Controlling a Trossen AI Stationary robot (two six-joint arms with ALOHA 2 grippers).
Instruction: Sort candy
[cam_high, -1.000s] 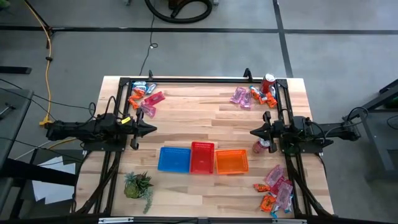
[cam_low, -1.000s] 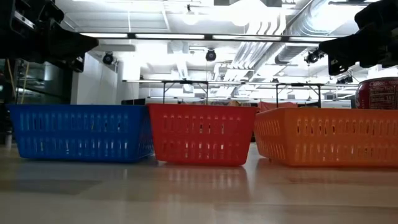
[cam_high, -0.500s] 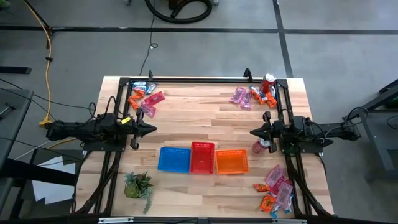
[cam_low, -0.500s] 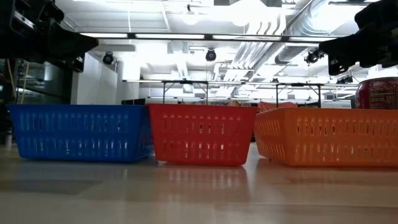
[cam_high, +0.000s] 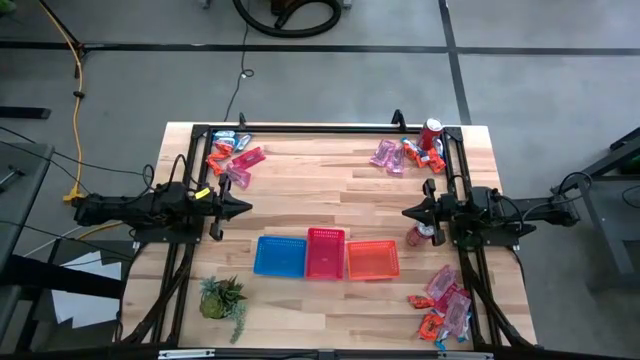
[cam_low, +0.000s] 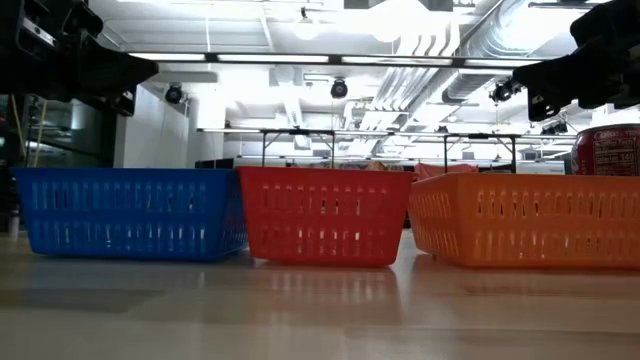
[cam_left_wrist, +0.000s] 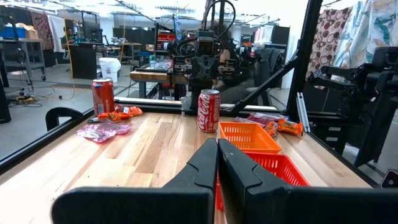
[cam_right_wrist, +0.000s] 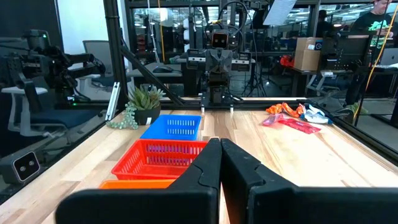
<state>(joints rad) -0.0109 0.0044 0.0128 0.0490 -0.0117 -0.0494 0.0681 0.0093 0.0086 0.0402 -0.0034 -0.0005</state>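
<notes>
Candy packets lie in three heaps on the table: one at the far left corner (cam_high: 230, 155), one at the far right (cam_high: 405, 155), one at the near right corner (cam_high: 442, 308). Blue (cam_high: 280, 256), red (cam_high: 325, 252) and orange (cam_high: 373, 260) baskets stand side by side at the table's near middle. My left gripper (cam_high: 248, 208) hovers shut at the left side, pointing right, above the table. My right gripper (cam_high: 405, 212) hovers shut at the right side, pointing left. Both stand clear of the candy and the baskets.
A red soda can (cam_high: 431, 131) stands at the far right corner, another (cam_high: 421, 236) beside the right arm. A small green potted plant (cam_high: 222, 298) sits at the near left. A black frame runs along the far and side edges. Bare wood lies between the grippers.
</notes>
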